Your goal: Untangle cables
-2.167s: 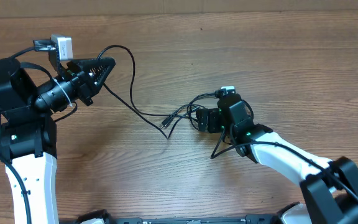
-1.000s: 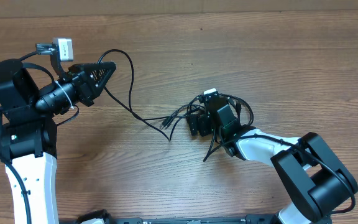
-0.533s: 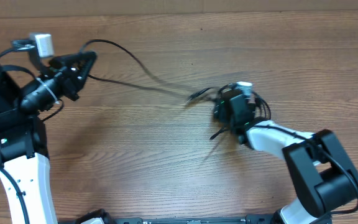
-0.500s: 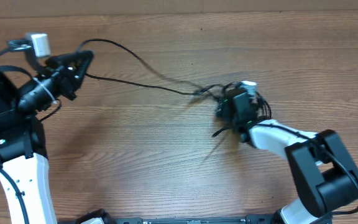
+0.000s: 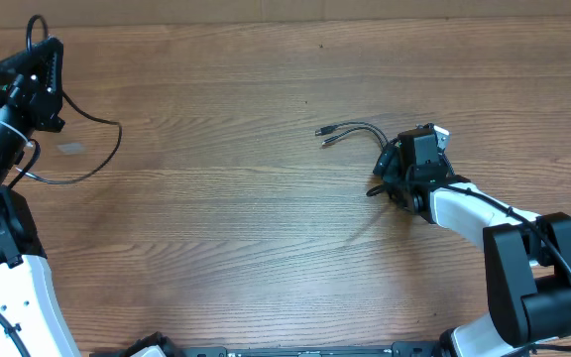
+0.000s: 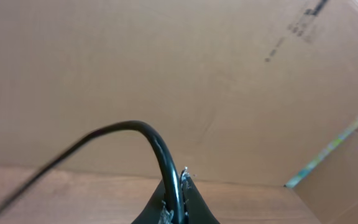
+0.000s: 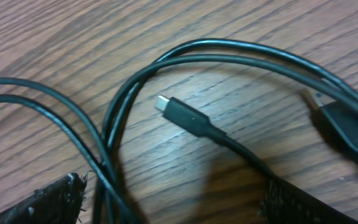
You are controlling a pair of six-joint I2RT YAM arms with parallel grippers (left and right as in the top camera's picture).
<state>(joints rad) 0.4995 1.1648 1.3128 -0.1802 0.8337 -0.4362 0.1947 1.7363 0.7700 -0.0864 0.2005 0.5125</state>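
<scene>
Clamps one cable (image 6: 135, 124) in the left gripper (image 6: 178, 198), jaws together on it, at the far left edge of the table (image 5: 216, 258). Lets that cable trail in a loose loop onto the wood beside the left arm. Sets the right gripper (image 7: 173, 204) low over the remaining cables (image 7: 229, 59), right of table centre, fingers (image 7: 42, 205) apart, nothing clamped. Lays a plug end (image 7: 179, 112) on the wood between those fingers, two further plugs (image 5: 320, 132) pointing left, clear of the gripper

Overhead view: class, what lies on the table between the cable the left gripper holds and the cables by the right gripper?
Nothing: in the overhead view the table is bare wood between the held cable and the cables.
</scene>
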